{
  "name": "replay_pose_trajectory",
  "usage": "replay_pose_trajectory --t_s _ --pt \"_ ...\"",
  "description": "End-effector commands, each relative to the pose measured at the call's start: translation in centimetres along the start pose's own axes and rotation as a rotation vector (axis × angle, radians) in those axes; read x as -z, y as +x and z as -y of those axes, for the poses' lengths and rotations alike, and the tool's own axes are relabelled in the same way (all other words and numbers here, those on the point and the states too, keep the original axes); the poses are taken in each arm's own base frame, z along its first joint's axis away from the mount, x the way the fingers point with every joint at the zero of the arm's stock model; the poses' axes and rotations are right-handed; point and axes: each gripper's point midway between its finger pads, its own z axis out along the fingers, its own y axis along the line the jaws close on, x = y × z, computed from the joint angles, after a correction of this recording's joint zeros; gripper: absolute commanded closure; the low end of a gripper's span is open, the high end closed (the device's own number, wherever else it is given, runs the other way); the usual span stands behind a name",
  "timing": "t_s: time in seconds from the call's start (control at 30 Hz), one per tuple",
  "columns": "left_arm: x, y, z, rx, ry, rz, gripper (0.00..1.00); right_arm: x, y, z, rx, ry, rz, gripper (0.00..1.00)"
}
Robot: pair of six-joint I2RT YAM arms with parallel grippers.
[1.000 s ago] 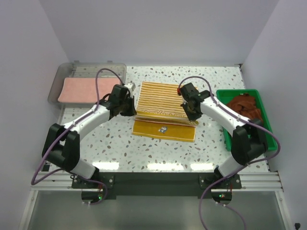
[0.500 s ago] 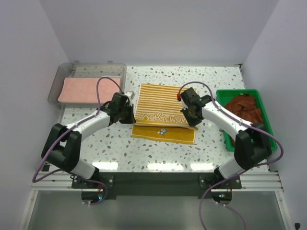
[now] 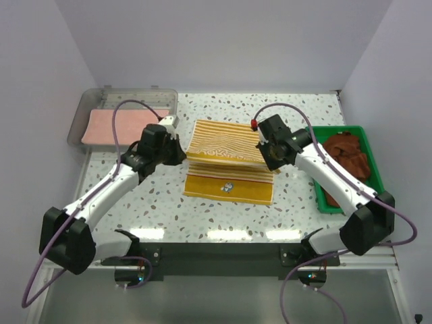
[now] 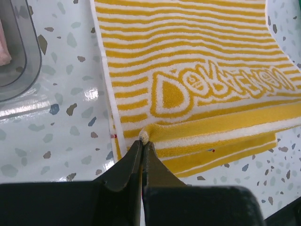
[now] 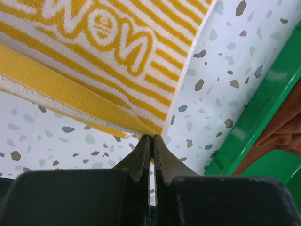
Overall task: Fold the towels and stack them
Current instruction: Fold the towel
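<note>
A yellow and white striped towel (image 3: 226,145) lies mid-table, its near part lifted and doubled over itself. My left gripper (image 3: 177,156) is shut on the towel's left corner (image 4: 145,136). My right gripper (image 3: 273,162) is shut on its right corner (image 5: 151,133). Both hold the edge above the table, over the towel's plain yellow lower part (image 3: 229,187). White lettering shows on the stripes in the left wrist view (image 4: 216,84) and in the right wrist view (image 5: 113,33). A folded pink towel (image 3: 111,125) lies in the grey tray (image 3: 101,98) at the back left.
A green bin (image 3: 370,145) with crumpled brown towels (image 3: 347,152) stands at the right, close to my right arm; its wall shows in the right wrist view (image 5: 263,103). The grey tray's rim shows in the left wrist view (image 4: 33,56). White walls enclose the table.
Both grippers have lifted with the towel's edge; the fold has shifted and the lettering seen half a second ago is now turned away from the top view.
</note>
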Motion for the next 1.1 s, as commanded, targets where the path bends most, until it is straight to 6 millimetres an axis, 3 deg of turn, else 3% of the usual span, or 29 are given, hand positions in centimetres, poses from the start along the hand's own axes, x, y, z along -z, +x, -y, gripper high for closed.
replay_pose_trajectory --t_s 0.0,0.1,0.33,0.77,0.83,0.87,1.0,1.07 --pt "-1.1 4.5 -5.3 0.018 -0.186 -0.109 1.0 0.0 4.6 1.9 0.075 0.09 -0.168 1.0" --pt "-2.7 6.3 -5.5 0.03 -0.179 -0.161 1.0 -2.2 6.1 1.7 0.129 0.099 -0.257 1.0" --pt "-4.3 7.9 -6.4 0.014 -0.199 -0.211 1.0 -5.5 7.9 0.7 0.188 0.065 -0.353 1.0" --pt "-5.0 11.0 -6.2 0.021 -0.181 -0.296 0.96 -7.6 9.7 -0.9 0.204 -0.003 -0.451 1.0" --pt "-4.6 11.1 -6.0 0.023 -0.175 -0.304 0.89 -7.4 9.5 -1.3 0.201 -0.02 -0.447 0.93" --pt "-4.3 10.8 -5.7 0.025 -0.168 -0.296 0.87 -7.0 9.6 -1.5 0.203 -0.026 -0.454 0.81" --pt "-2.9 10.6 -5.3 0.031 -0.161 -0.278 0.73 -5.4 8.3 -3.0 0.202 -0.073 -0.411 0.59" --pt "-2.1 10.6 -5.1 0.039 -0.157 -0.27 0.59 -4.5 7.9 -4.7 0.222 -0.116 -0.381 0.49"
